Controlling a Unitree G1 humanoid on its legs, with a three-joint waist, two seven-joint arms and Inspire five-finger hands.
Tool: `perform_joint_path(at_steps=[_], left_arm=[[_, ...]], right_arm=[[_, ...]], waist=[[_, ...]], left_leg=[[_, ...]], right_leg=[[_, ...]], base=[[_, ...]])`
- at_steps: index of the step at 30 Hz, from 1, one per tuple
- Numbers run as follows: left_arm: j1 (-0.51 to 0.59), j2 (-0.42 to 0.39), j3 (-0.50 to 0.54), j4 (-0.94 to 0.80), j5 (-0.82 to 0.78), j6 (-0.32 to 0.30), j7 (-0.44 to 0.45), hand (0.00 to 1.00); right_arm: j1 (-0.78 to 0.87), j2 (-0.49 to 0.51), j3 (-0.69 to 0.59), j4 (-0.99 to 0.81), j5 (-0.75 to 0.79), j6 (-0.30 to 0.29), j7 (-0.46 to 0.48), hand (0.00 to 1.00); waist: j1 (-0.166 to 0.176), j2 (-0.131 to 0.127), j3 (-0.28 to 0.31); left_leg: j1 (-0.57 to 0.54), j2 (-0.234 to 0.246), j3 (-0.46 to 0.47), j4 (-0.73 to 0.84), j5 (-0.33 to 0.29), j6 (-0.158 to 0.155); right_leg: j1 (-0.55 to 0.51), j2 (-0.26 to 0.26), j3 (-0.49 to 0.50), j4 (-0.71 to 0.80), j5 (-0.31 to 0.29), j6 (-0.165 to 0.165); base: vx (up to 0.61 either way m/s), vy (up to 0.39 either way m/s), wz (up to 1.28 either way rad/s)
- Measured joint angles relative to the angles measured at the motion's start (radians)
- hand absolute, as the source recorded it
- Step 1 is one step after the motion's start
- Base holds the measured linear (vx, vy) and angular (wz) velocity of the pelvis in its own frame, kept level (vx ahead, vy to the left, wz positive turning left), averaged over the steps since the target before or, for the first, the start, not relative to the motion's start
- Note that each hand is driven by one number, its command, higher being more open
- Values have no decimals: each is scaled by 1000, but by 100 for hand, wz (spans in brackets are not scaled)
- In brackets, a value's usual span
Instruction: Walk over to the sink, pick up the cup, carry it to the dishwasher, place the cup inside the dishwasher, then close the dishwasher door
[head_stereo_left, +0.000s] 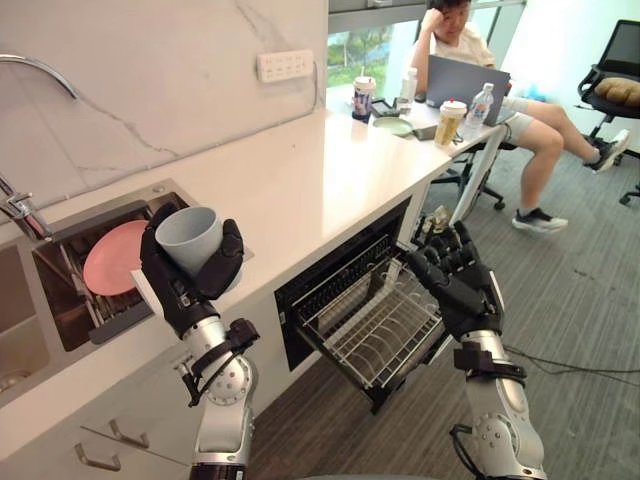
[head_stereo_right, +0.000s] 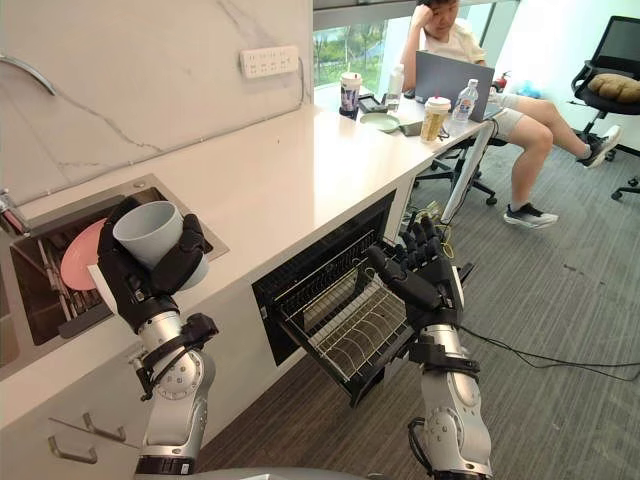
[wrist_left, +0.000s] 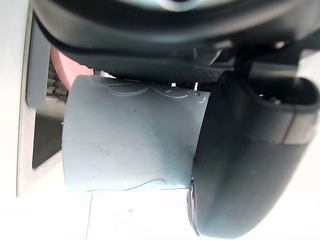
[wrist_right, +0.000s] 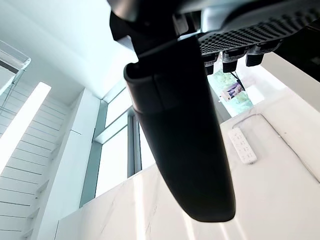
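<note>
My left hand (head_stereo_left: 180, 285) is curled round a pale grey-blue cup (head_stereo_left: 190, 238), holding it upright above the white counter's front edge beside the sink (head_stereo_left: 60, 310). The left wrist view shows the cup (wrist_left: 130, 140) pressed between thumb and palm. The dishwasher (head_stereo_left: 345, 290) sits under the counter with its door down and its wire rack (head_stereo_left: 375, 325) pulled out. My right hand (head_stereo_left: 455, 280) hovers over the rack's right side, fingers relaxed and holding nothing; its thumb (wrist_right: 185, 145) stands straight in the right wrist view.
A pink plate (head_stereo_left: 112, 258) leans in the sink's rack. The faucet (head_stereo_left: 35, 65) arches at far left. At the counter's far end a seated person (head_stereo_left: 480, 70) works on a laptop (head_stereo_left: 465, 85), with cups and a bottle around. An office chair (head_stereo_left: 615, 75) stands at right.
</note>
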Motion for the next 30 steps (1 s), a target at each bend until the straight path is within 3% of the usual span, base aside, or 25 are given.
perform_joint_path(at_steps=[1,2,3,5,8,13,19,23,30], left_arm=[[4,1,-6,8,0,1,-20,0],[15,2,-19,9,1,5,-46,0],[22,15,-39,9,2,6,-71,0],[20,23,-79,9,8,10,-98,0],[18,30,-172,9,39,28,-169,0],[-6,30,-242,9,46,28,-251,0],[-9,30,-242,6,61,28,-271,0],[-18,39,-256,6,62,24,-338,0],[-83,73,-333,11,101,24,-344,0]], right_arm=[[1,-7,-2,7,0,-4,23,100],[-10,-24,-7,21,0,-4,43,100],[-14,-19,2,36,2,-3,51,100],[-14,-5,23,36,36,-3,67,100],[-13,12,74,33,72,-2,81,100],[-2,38,118,-10,80,4,115,100],[7,38,139,-17,119,15,140,100],[9,35,161,-41,120,38,196,100],[8,15,203,-99,119,61,244,100]], waist=[[12,2,2],[23,25,-2],[23,26,-3],[22,26,-3],[17,25,-4],[13,25,-34],[15,23,-58],[14,17,-68],[10,1,-81]], left_leg=[[-16,-32,-1,-8,-37,1],[-25,-87,8,-79,-36,29],[3,-107,-2,-158,-29,22],[45,-135,0,-290,14,-26],[89,-164,30,-366,52,-39],[103,-189,49,-400,59,-33],[110,-191,54,-414,59,-33],[111,-193,82,-419,59,-33],[104,-201,107,-422,63,-26]], right_leg=[[-4,-10,1,-2,3,5],[-14,-10,8,-1,5,8],[-18,-13,7,-4,4,9],[-39,-22,11,-4,8,15],[-43,-48,28,-4,10,19],[-44,-68,38,-25,18,34],[-48,-69,46,-28,20,37],[-61,-68,68,-38,33,43],[-70,-70,95,-83,76,47]], base=[[-24,-86,21],[-7,22,-8],[28,-8,-9],[63,-19,-4],[46,54,-13],[42,41,-8],[3,2,-3],[-28,5,-17],[-47,18,-13]])
